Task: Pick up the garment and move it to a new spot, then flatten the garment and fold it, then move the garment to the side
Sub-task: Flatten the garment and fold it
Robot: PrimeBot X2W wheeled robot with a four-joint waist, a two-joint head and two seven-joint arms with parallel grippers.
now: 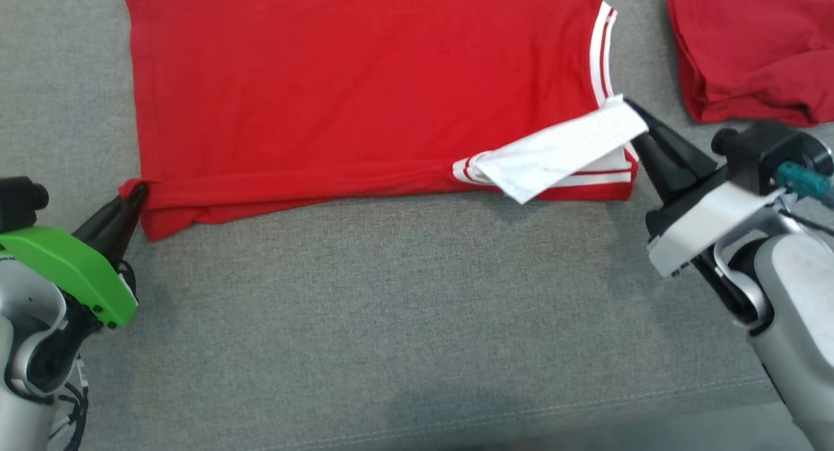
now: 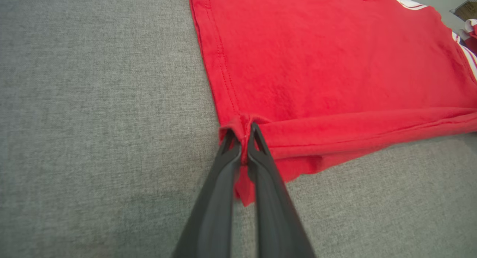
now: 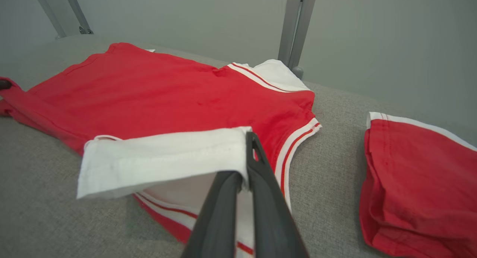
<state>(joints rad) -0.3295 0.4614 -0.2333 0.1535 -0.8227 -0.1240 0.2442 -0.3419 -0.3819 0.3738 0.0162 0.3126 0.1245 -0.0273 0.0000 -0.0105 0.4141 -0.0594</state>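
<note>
red t-shirt (image 1: pixel 365 92) lies flat, folding barely begun: left gripper (image 1: pixel 133 200) pinches its lower-left corner, right gripper (image 1: pixel 635 122) pinches the white sleeve (image 1: pixel 560 151).

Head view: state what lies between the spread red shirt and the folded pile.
Between shirt and pile: bare grey upholstery, the right hand at its near end, per head view.

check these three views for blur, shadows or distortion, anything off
Head view: soft even light, no glare, a faint shadow on the grey fabric surface in the lower middle. Left wrist view: the left gripper blurs toward the bottom edge, and the red t-shirt looks slightly soft. Right wrist view: the cloth is fairly sharp; the metal post leans, likely wide-angle distortion.
</note>
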